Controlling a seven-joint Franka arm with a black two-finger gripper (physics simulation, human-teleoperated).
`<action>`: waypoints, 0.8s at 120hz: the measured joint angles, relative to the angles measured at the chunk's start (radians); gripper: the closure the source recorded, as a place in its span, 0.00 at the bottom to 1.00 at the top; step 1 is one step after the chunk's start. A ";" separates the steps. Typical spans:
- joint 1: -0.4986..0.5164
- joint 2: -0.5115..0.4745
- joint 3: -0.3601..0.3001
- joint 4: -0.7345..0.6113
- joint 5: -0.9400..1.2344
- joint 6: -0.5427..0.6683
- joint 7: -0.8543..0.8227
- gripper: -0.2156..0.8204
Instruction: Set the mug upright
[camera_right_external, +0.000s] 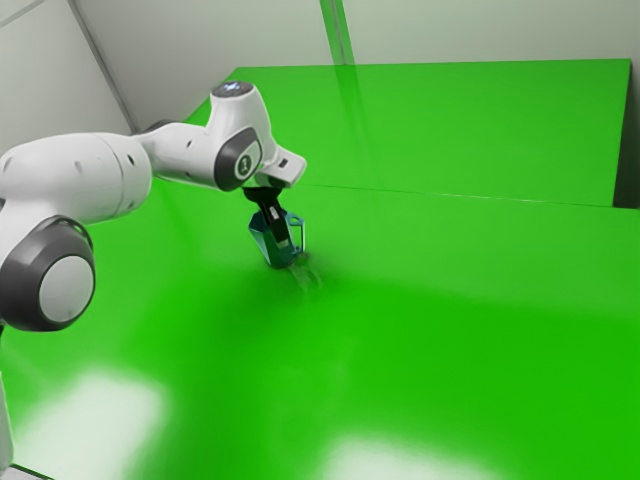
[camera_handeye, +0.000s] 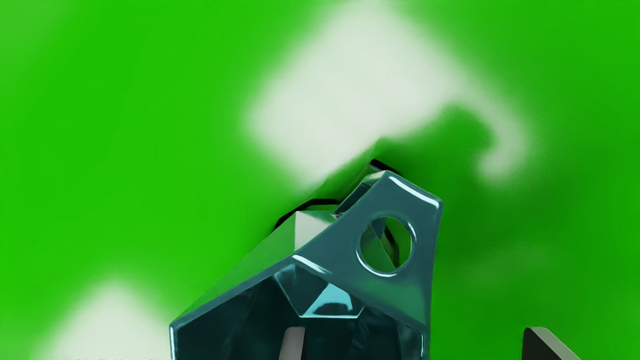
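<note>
Wrist view, closest in: the two fingers (camera_handeye: 293, 345) stand apart, one over the mouth of the mug (camera_handeye: 400, 290), the other outside its wall, with a gap between that wall and the outer finger. The near part of the rim lies between them. The mug's mouth faces the camera, and its handle (camera_handeye: 422, 245), with a round hole through it, juts out from the rim beside the fingers. Around the mug a dark shadow falls on the glossy green tabletop (camera_handeye: 125, 150), next to pale patches of glare.

In the exterior view, the gripper (camera_right_external: 281, 240) reaches down to the mug, mouth upward, its handle toward the exterior view's right; whether its base sits flat, I cannot tell. Faint pale streaks mark the tabletop just beside it. The white arm (camera_right_external: 75, 178) comes in from the exterior view's left. Farther back, beyond a thin seam (camera_right_external: 450, 195), the green surface goes on toward a light grey wall (camera_right_external: 480, 30), where a narrow green strip (camera_right_external: 336, 30) runs upward.
</note>
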 joint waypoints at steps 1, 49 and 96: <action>0.000 -0.004 0.000 -0.002 0.000 -0.001 0.000 0.35; 0.002 -0.276 0.014 -0.035 -0.007 -0.219 -0.163 0.23; -0.026 -0.410 0.068 0.039 0.070 -0.448 -0.359 0.21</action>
